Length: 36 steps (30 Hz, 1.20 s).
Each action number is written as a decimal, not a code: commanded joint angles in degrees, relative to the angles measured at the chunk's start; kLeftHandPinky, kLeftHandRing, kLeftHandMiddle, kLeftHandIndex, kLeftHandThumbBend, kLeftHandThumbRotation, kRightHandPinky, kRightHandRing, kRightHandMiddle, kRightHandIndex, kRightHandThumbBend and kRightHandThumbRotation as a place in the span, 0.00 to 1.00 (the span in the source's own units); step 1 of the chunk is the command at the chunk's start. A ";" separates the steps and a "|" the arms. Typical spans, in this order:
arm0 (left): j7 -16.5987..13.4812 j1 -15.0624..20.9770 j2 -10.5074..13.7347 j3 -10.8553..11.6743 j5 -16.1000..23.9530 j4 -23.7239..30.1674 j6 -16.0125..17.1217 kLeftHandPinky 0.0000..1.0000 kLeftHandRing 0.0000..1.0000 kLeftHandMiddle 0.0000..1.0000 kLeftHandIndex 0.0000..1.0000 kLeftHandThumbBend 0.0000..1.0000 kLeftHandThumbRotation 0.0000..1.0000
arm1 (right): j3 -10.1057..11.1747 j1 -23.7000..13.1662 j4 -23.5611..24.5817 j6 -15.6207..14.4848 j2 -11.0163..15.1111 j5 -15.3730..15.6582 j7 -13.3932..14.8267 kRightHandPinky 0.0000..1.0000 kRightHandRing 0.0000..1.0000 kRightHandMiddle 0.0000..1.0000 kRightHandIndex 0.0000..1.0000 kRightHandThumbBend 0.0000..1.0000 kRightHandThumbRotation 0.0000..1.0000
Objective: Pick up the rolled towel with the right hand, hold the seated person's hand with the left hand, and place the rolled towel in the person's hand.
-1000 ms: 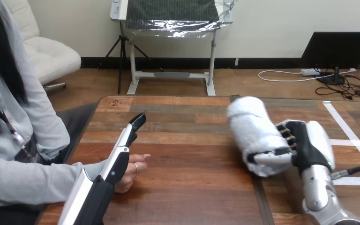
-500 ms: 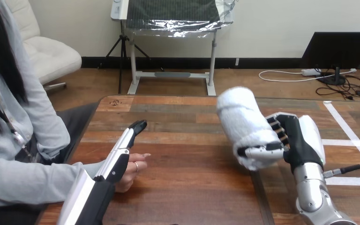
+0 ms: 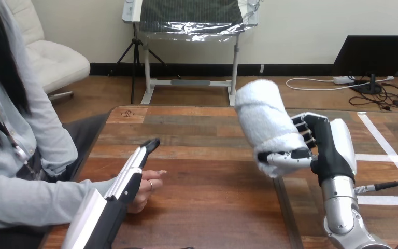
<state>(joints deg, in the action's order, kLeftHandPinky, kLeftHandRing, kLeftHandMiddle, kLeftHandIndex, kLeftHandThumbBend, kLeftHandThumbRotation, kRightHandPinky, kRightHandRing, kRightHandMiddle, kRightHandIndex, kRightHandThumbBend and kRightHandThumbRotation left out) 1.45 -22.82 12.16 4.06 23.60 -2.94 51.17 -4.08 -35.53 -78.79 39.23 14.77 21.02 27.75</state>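
Note:
A white rolled towel point(image 3: 263, 124) hangs above the right half of the wooden table point(image 3: 212, 202), tilted with its far end up. My right hand point(image 3: 325, 148) is shut on it, thumb across the near end and fingers behind. My left hand point(image 3: 130, 174) stretches forward at the left with straight fingers, lying over the person's hand point(image 3: 146, 189). That hand rests on the table, loosely curled, partly hidden under mine. I do not see my fingers curled round it.
The person sits at the table's left side, a grey sleeve point(image 3: 36, 199) lying along the near left edge. White tape lines point(image 3: 388, 150) mark the table's right end.
My right hand has lifted the towel and carried it a little to the left. My left hand's fingertips have dropped slightly over the person's hand.

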 commanded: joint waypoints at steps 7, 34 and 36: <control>-0.75 2.03 4.02 2.57 2.32 4.58 -4.16 0.91 0.97 1.00 0.98 1.00 0.35 | 0.75 -1.84 4.06 5.70 -0.88 -1.14 2.42 0.33 0.37 0.44 0.48 0.85 0.00; 2.62 7.23 17.16 7.36 7.71 9.82 -15.22 0.81 0.86 0.89 0.90 1.00 0.30 | 1.30 -0.15 4.53 11.76 -2.17 -2.59 2.39 0.31 0.36 0.44 0.47 0.83 0.00; 3.18 8.12 18.40 7.66 7.75 9.99 -16.02 0.81 0.86 0.89 0.90 1.00 0.28 | 1.14 -0.03 4.58 12.08 -2.15 -2.42 2.56 0.31 0.36 0.44 0.47 0.83 0.00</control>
<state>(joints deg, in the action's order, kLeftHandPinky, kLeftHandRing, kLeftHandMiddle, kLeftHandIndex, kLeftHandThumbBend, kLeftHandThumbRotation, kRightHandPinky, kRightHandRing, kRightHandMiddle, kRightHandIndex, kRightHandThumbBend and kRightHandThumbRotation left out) 4.03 -20.29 26.61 9.96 31.02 3.11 36.51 -3.83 -32.87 -78.43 48.36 12.77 19.55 29.58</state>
